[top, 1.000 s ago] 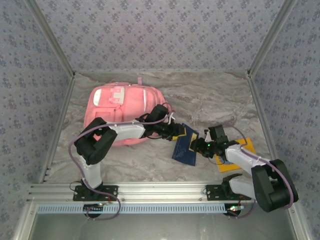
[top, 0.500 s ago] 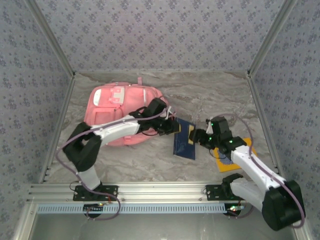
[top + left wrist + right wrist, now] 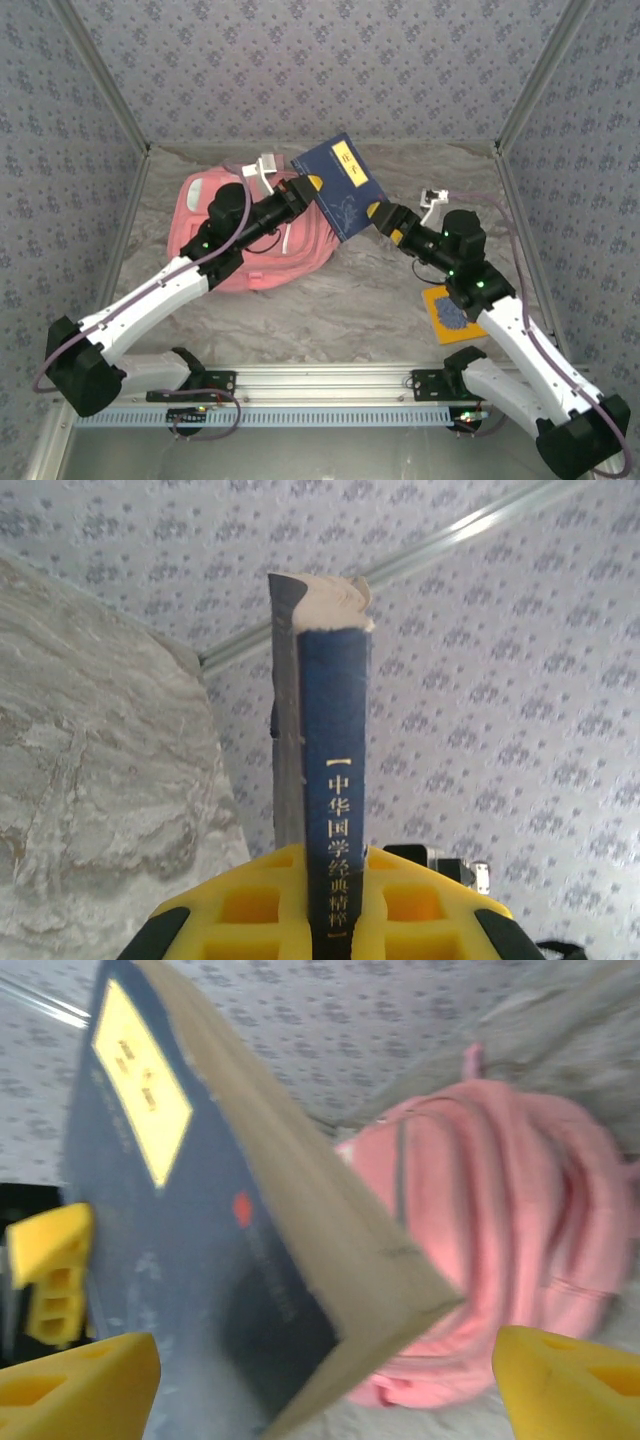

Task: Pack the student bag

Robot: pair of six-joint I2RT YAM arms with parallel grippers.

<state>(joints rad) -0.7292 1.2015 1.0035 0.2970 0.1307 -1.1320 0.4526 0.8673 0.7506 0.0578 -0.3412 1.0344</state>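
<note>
Lifted off table (image 3: pixel 400 310): navy book (image 3: pixel 340 185), now upper centre over student bag (image 3: pixel 310 250). Spine clamped by left gripper (image 3: pixel 303 192); right gripper (image 3: pixel 383 215) spread, clear. Keep it upright going in.

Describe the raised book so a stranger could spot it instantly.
Start at the pink student bag. At its right edge the left gripper holds a book clear of the table. It is dark blue with a yellow label, unlike the flat orange item lying near the right arm.
</note>
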